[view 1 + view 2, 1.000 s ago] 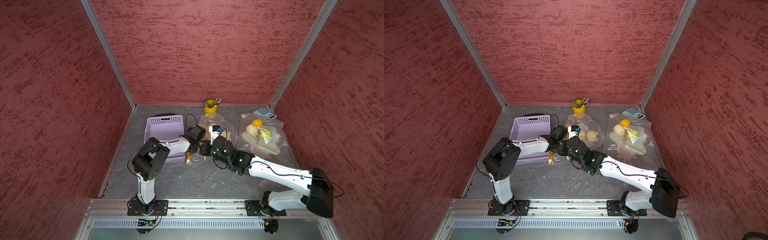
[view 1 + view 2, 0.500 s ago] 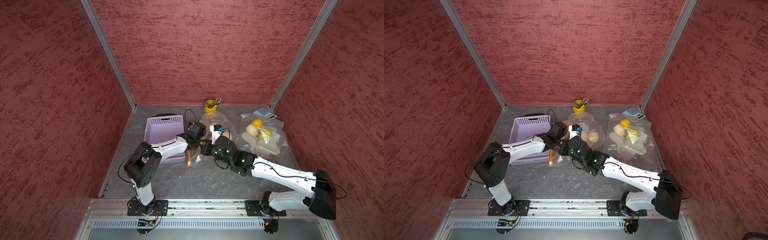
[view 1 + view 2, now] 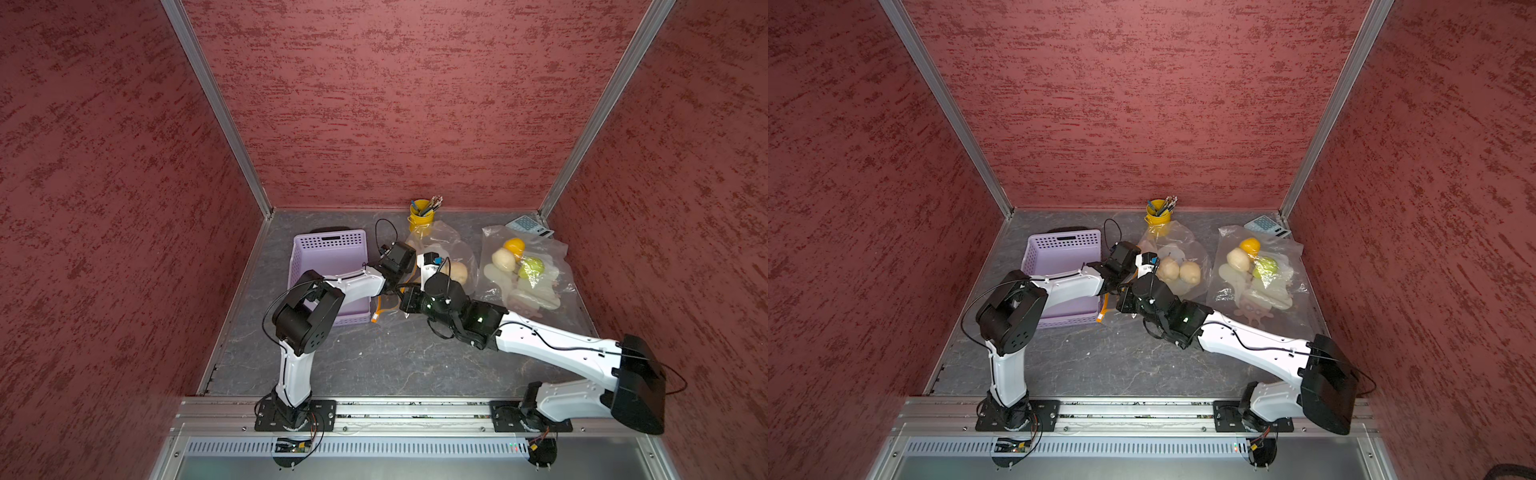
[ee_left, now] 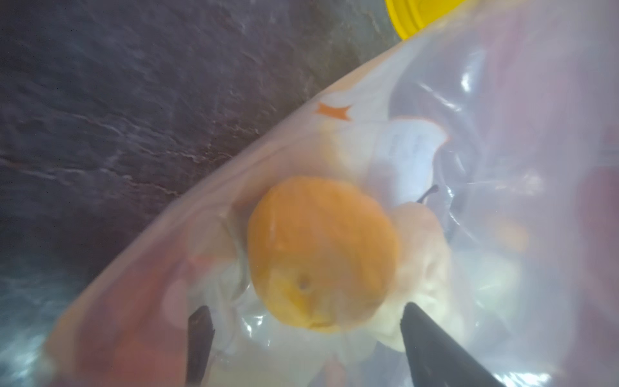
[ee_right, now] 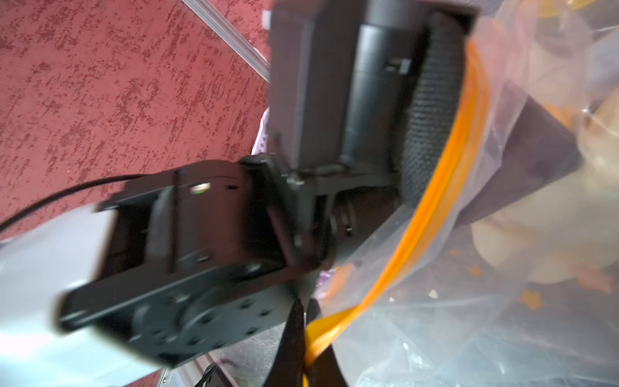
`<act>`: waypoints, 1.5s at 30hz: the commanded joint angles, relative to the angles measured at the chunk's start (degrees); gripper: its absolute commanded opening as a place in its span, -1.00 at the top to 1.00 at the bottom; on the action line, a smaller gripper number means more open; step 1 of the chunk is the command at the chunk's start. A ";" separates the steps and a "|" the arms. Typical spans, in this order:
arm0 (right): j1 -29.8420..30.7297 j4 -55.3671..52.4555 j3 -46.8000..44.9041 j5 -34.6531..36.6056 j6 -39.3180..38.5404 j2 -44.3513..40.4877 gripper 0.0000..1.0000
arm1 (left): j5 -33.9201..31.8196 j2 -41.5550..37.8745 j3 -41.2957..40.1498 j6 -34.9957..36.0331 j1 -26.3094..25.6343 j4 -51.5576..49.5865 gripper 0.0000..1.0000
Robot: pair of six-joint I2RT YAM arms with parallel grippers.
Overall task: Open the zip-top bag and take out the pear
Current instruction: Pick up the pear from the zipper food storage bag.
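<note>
The grey marbled tabletop (image 3: 1100, 365) carries a lilac perforated plastic basket (image 3: 1059, 253) at ten o'clock. Just beside it, toward twelve, lies the clear zip-top bag (image 3: 1196, 253). Its long axis runs from a mouth at seven o'clock to a closed end at one. The left gripper (image 4: 306, 313) reaches into that mouth, jaws spread wide either side of a round orange fruit (image 4: 321, 248), not closed on it. The right gripper (image 5: 303, 321) is pinched tight on the bag's orange zip strip (image 5: 435, 207). Two pale tan fruits (image 3: 1190, 272) sit inside the bag, side by side, one with its stem showing.
</note>
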 commanded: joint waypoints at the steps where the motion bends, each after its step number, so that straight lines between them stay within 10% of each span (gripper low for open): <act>1: 0.95 5.93 0.23 -4.19 -0.59 0.51 1.00 | 0.33 2.82 0.57 -1.75 -0.33 2.86 -0.79; 21: 0.95 8.71 -0.75 -6.27 -0.61 1.48 1.00 | -6.63 2.94 -4.45 -6.88 -0.17 20.06 -0.95; 33: 0.95 9.93 -1.59 -6.71 -0.62 1.75 1.00 | 0.09 7.39 0.81 -5.15 0.71 16.20 -0.86; 45: 0.96 10.53 -1.33 -7.15 -0.70 2.49 1.00 | 3.75 7.68 0.54 -2.85 1.86 18.59 -0.28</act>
